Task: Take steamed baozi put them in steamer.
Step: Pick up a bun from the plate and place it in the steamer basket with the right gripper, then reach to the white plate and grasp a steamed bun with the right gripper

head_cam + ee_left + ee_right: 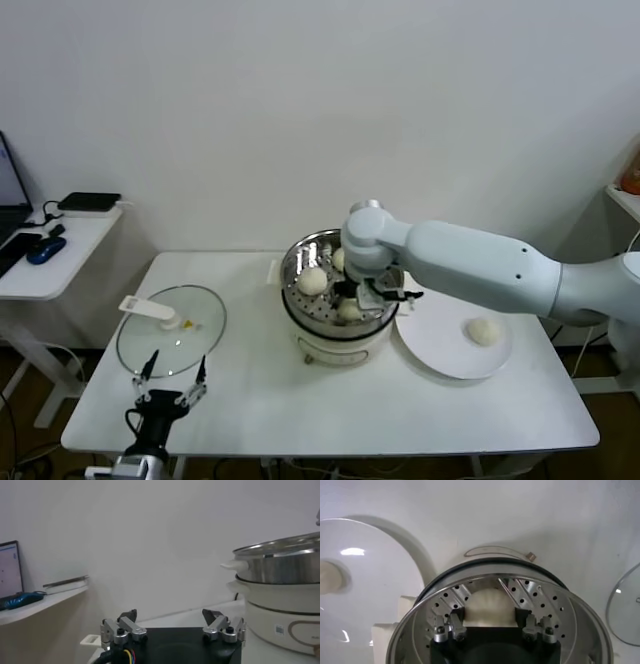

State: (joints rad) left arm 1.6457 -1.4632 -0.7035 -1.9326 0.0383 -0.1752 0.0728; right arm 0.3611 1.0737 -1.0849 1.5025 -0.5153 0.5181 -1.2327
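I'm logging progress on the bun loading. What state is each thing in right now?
Steamer: uncovered, holding buns.
Baozi in right gripper: held between the jaws inside the steamer.
Two other baozi: resting on the perforated tray.
Baozi on the plate: not yet moved.
Plate: one bun left on it.
Glass lid: off, lying flat on the table.
Right gripper: shut on a bun.
Left gripper: open, idle at the table's near left edge.

Glass lid point(172, 330) w/ white handle lies on table point(300, 410), left side. White plate point(440, 350) right. Side desk point(50, 262) w/ black device point(88, 201), mouse point(46, 250).
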